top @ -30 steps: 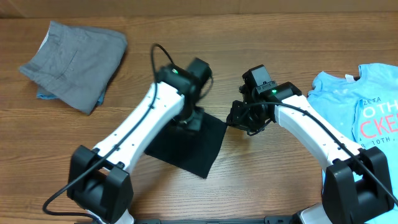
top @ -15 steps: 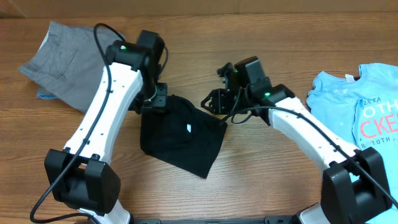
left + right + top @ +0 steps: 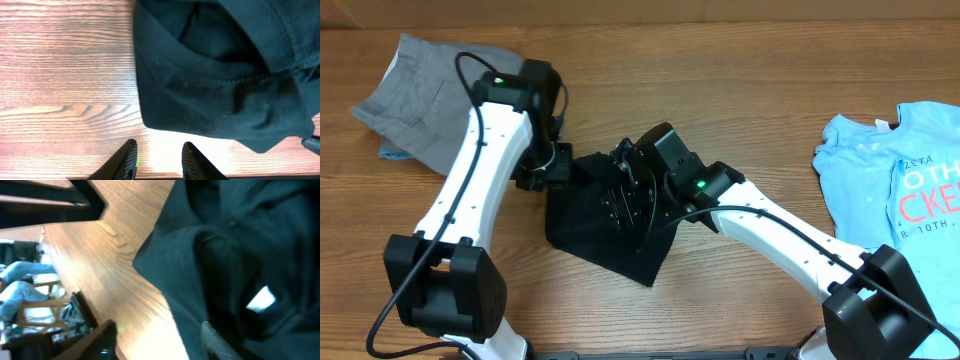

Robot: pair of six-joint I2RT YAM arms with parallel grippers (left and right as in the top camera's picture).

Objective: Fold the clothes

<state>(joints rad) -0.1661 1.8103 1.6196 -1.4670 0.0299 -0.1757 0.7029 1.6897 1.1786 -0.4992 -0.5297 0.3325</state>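
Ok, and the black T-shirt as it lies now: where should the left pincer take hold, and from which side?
Probably the thick folded edge of the black T-shirt facing the left pincer, which stands open over the table just short of it. Come in low along the wood, one finger sliding under the stacked layers; the middle is rumpled, with raised folds.

Black T-shirt (image 3: 620, 250) is bunching ahead-right of left claw (image 3: 157, 152) and under right claw (image 3: 159, 332). Bare table (image 3: 65, 75) is lying open left of both (grey shorts (image 3: 430, 100) are blocking behind left claw).
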